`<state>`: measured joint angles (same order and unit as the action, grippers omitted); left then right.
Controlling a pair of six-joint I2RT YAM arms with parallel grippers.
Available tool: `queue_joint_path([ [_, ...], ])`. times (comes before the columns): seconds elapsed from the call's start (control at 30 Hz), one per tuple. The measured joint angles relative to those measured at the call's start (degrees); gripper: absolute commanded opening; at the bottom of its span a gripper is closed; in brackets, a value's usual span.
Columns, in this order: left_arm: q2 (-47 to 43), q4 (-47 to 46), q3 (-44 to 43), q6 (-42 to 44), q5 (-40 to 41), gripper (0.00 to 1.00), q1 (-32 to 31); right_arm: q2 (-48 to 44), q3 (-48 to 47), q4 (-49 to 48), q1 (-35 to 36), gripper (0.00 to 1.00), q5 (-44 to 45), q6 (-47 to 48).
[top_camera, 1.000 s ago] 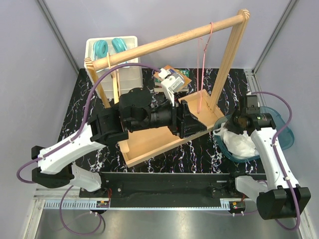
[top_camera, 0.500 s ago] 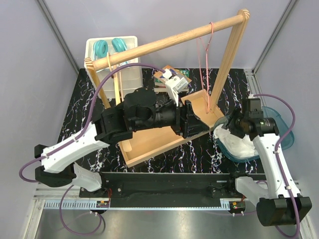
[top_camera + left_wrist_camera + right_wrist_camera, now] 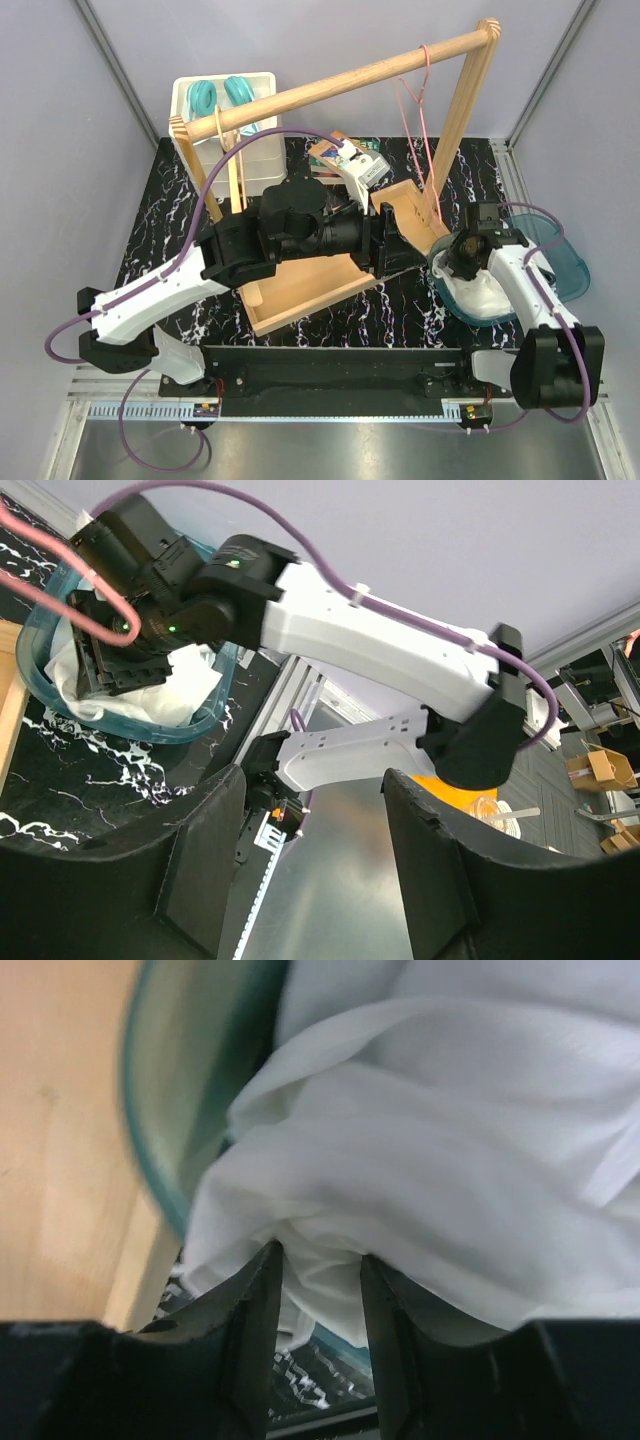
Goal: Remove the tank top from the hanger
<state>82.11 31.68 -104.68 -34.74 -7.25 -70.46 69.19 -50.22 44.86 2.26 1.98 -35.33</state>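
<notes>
The pink hanger (image 3: 424, 52) hangs bare from the right end of the wooden rail; it also shows in the left wrist view (image 3: 130, 625). The white tank top (image 3: 478, 295) lies bunched in the teal bin (image 3: 560, 260), partly draped over its left rim. My right gripper (image 3: 462, 262) is down in the bin. In the right wrist view its fingers (image 3: 318, 1250) stand a little apart with the tank top (image 3: 450, 1160) lying loose beneath them. My left gripper (image 3: 398, 245) is open and empty (image 3: 312, 780), just left of the bin, below the hanger.
The wooden rack's base tray (image 3: 300, 290) and right post (image 3: 455, 130) stand between the arms. A white drawer box (image 3: 225, 100) with teal items stands at the back left. Small boxes (image 3: 345, 155) lie behind the tray.
My right gripper has moved left and down into the bin onto the tank top. My left arm has barely moved. The hanger has swung slightly right.
</notes>
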Motion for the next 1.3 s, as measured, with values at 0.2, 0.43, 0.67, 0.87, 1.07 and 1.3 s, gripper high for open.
queue_joint_path([
  [0.2, -1.9, 1.07, 0.07, 0.0, 0.59, 0.62, 0.0, 7.78, 2.97, -2.49, -4.87, 0.47, 3.65, -1.64],
  [0.43, -2.86, 1.49, 0.04, 0.02, 0.7, 0.62, 0.02, 7.13, 3.61, -2.69, -5.05, 0.6, 4.63, -2.12],
  [0.67, -2.47, 1.79, -0.48, 0.0, 1.14, 0.62, 0.0, -0.42, -0.72, 2.93, -5.05, 0.78, 1.81, -1.81],
  [0.87, -0.9, 1.79, -2.51, 0.04, 1.2, 0.62, 0.0, -12.39, -5.16, 7.67, -5.05, 1.0, -3.65, -0.39],
  [1.07, -1.42, 1.81, -4.09, 0.92, 1.25, 0.63, 0.0, -15.17, -9.88, 10.95, -5.05, 1.0, -12.63, 2.12],
  [1.3, -14.23, 2.14, 1.68, 3.63, 4.13, 0.63, -0.11, -15.13, -10.34, 12.28, -4.9, 1.0, -21.7, 4.33],
])
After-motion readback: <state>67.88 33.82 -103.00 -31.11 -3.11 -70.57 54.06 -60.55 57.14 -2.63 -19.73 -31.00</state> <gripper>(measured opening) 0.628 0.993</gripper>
